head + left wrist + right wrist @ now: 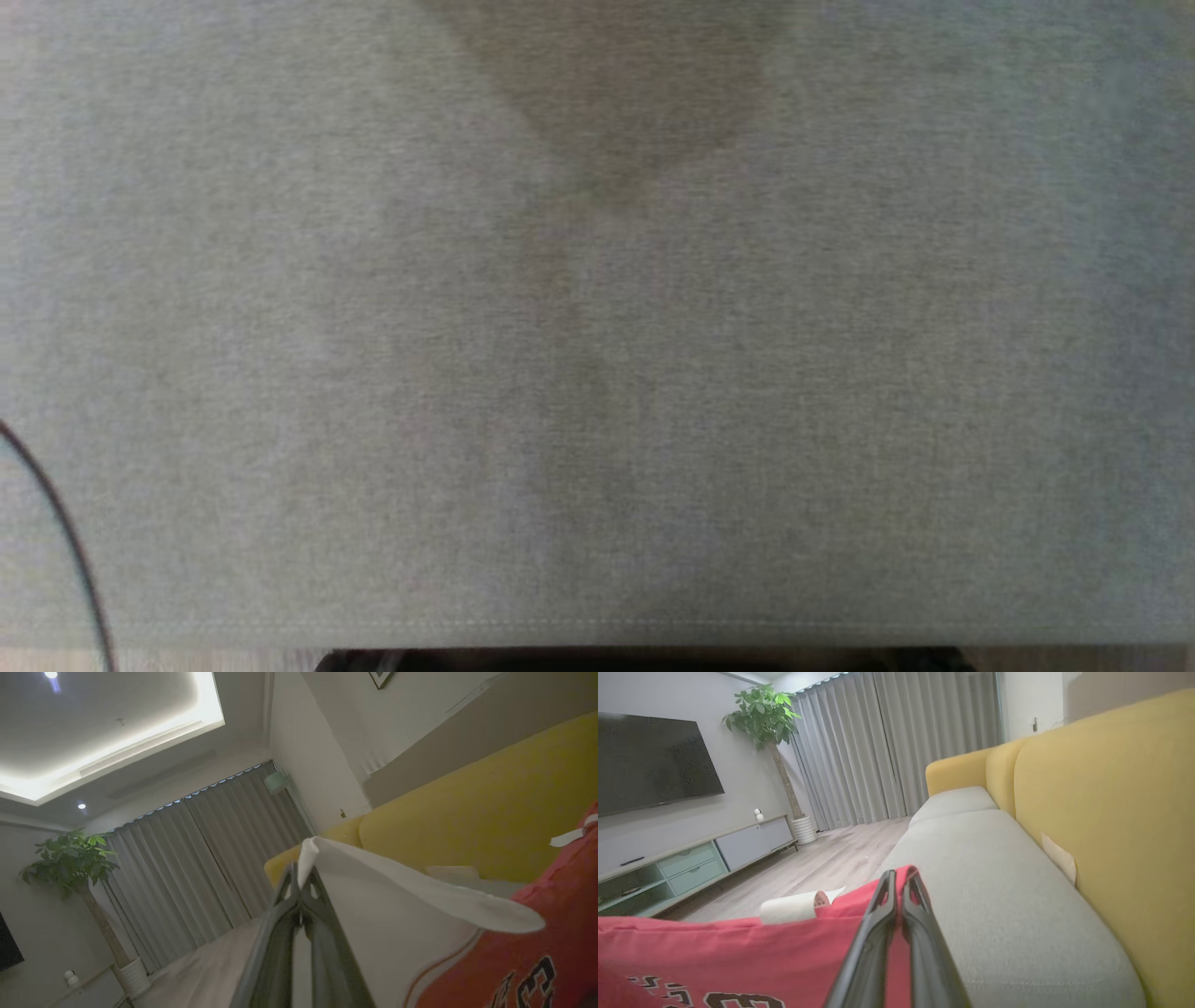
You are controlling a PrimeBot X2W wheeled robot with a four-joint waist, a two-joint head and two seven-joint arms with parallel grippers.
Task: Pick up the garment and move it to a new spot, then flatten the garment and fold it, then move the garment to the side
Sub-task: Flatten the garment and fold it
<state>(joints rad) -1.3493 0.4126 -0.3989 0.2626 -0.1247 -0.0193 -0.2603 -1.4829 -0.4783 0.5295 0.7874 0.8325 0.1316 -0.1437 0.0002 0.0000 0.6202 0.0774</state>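
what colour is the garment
The garment is red and white with dark lettering; the left wrist view shows it best.

Head view blurry, faint shadow on the cushion (280, 299); left wrist view dim, ceiling strip (93, 760) glaring.

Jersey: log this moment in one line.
left gripper: shut on jersey, white part | right gripper: shut on jersey, red edge

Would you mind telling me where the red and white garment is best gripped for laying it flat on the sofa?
Take the garment at its thin edges, far apart, one from each side: the left gripper pinches a white edge, the right gripper a red one. Limp cloth probably spreads flat only when stretched between two holds.
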